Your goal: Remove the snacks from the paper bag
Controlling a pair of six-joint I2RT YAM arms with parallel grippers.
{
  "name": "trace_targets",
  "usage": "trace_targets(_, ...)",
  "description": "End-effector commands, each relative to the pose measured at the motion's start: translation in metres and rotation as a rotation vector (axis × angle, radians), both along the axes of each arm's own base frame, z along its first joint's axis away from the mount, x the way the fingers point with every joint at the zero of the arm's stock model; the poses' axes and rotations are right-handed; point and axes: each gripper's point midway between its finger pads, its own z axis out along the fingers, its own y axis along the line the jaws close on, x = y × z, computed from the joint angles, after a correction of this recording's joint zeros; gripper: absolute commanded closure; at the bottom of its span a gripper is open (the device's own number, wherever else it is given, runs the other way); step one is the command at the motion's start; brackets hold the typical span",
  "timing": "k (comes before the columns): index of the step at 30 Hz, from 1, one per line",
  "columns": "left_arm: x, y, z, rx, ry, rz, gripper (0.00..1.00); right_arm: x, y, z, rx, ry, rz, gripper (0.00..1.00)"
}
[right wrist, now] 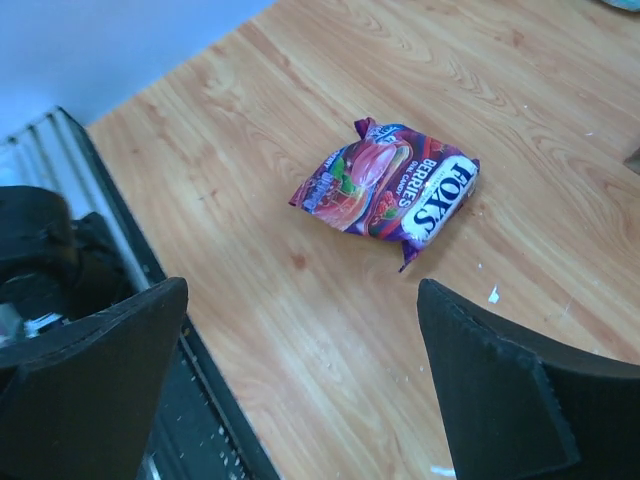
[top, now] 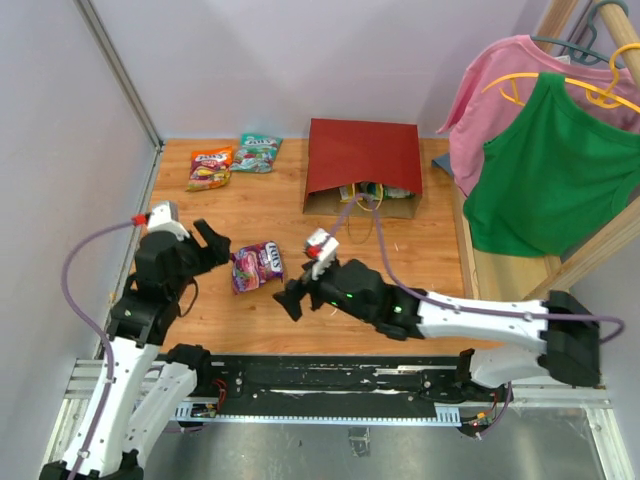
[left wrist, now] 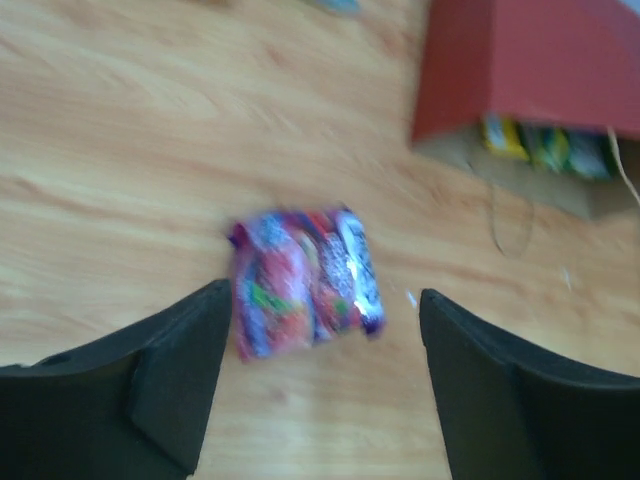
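The dark red paper bag (top: 362, 160) lies on its side at the back of the table, its mouth toward me with snacks (top: 378, 190) showing inside; it also shows in the left wrist view (left wrist: 540, 60). A purple candy packet (top: 257, 266) lies flat on the wood between both grippers, seen in the left wrist view (left wrist: 300, 280) and the right wrist view (right wrist: 388, 188). An orange packet (top: 210, 167) and a teal packet (top: 257, 152) lie at the back left. My left gripper (top: 222, 246) is open and empty just left of the purple packet. My right gripper (top: 296, 295) is open and empty just right of it.
A pink shirt (top: 500, 85) and a green shirt (top: 555, 165) hang on a wooden rack at the right. A wall borders the table's left edge. The metal base rail (top: 330, 380) runs along the near edge.
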Motion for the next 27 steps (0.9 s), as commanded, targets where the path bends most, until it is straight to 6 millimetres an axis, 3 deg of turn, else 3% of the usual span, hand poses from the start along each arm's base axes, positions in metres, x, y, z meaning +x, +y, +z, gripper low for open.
trace_targets(1,-0.018,-0.080,-0.054,-0.336,0.039,-0.328,0.32,-0.015,-0.046,0.025,0.182,0.006,-0.023,0.02)
trace_targets(3,-0.024,-0.091,-0.086,-0.409,0.100,-0.351,0.40,-0.018,-0.077,0.021,0.196,0.021,-0.065,0.07)
trace_targets(5,-0.023,-0.088,-0.106,-0.425,0.130,-0.312,0.41,-0.023,-0.107,0.019,0.222,0.034,-0.102,0.12)
trace_targets(8,-0.016,-0.075,-0.116,-0.435,0.130,-0.195,0.37,-0.030,-0.147,0.017,0.285,0.057,-0.151,0.19)
trace_targets(11,-0.007,-0.068,-0.131,-0.455,0.122,-0.125,0.37,-0.035,-0.173,0.009,0.333,0.082,-0.191,0.22)
trace_targets(17,0.021,-0.082,-0.158,-0.404,0.191,-0.151,0.38,-0.036,-0.199,-0.010,0.278,0.115,-0.251,0.24)
trace_targets(21,0.038,-0.084,-0.174,-0.346,0.249,-0.130,0.37,-0.036,-0.201,-0.019,0.224,0.142,-0.269,0.22)
trace_targets(27,0.074,-0.059,-0.187,-0.206,0.263,0.010,0.33,-0.036,-0.201,-0.023,0.226,0.155,-0.279,0.20)
